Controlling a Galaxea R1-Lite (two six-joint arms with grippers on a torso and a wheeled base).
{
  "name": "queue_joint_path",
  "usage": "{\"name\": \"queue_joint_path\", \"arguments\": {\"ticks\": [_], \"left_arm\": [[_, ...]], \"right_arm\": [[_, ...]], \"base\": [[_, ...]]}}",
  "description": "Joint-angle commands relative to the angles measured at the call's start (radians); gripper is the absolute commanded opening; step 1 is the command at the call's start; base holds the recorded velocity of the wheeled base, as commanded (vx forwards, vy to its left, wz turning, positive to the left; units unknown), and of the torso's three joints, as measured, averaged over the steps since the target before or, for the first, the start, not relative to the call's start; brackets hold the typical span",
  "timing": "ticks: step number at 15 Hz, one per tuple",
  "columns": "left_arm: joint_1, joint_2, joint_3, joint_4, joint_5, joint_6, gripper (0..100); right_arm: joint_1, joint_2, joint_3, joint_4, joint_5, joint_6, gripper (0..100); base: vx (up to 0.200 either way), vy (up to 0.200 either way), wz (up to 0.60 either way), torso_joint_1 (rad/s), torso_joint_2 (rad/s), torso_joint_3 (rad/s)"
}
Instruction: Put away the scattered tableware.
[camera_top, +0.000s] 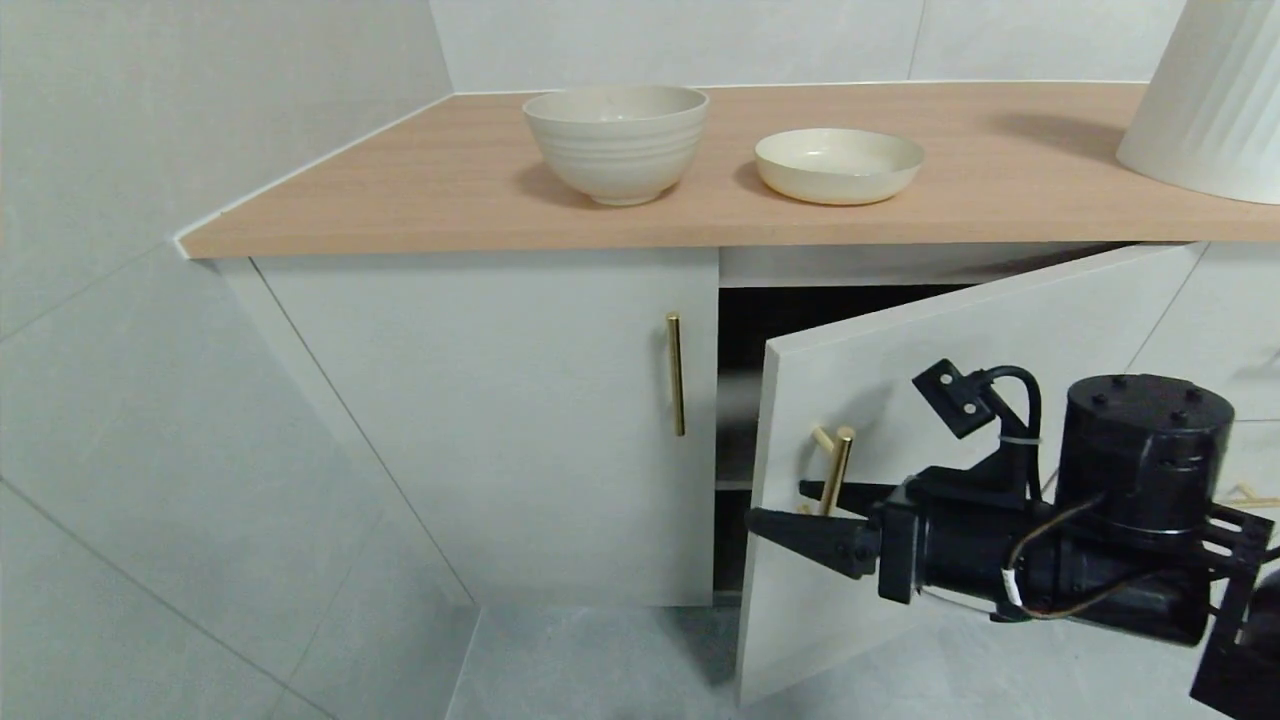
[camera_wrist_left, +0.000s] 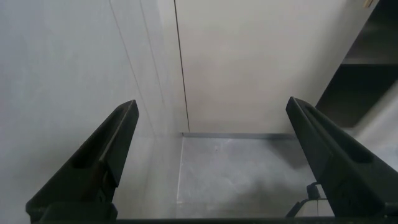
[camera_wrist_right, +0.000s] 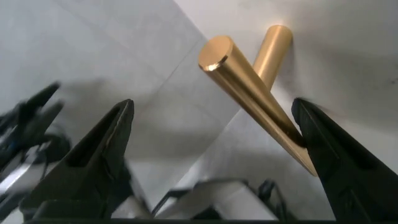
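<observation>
The left end effector hangs with its fingers spread wide, pointing almost level towards the white cabinet front. On the wooden table, a deep ribbed cream ceramic bowl stands at 12 o'clock in the head view. A shallow cream ceramic dish sits apart at its 3 o'clock. At the dish's 6 o'clock, a white cabinet door stands ajar. The right end effector, fingers spread, has the door's brass bar handle between them, unpinched.
</observation>
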Motion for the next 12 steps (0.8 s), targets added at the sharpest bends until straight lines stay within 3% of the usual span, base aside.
{"name": "queue_joint_path", "arguments": {"ticks": [1, 8, 10, 12], "left_arm": [[0.000, 0.000, 0.000, 0.001, 0.000, 0.000, 100], [0.000, 0.000, -0.012, -0.004, -0.003, 0.011, 100], [-0.009, 0.031, -0.130, 0.025, -0.079, 0.009, 100], [-0.030, 0.266, -0.334, 0.068, -0.244, 0.008, 100]], "right_arm": [[0.039, -0.105, 0.075, -0.005, 0.015, 0.001, 100], [0.074, -0.177, 0.198, -0.005, 0.015, 0.001, 100], [0.072, -0.186, 0.213, -0.005, 0.015, 0.001, 100], [0.074, -0.188, 0.216, -0.005, 0.015, 0.000, 100]], "base": [[0.000, 0.000, 0.00, 0.000, 0.00, 0.000], [0.000, 0.000, 0.00, 0.000, 0.00, 0.000], [0.000, 0.000, 0.00, 0.000, 0.00, 0.000], [0.000, 0.000, 0.00, 0.000, 0.00, 0.000]]}}
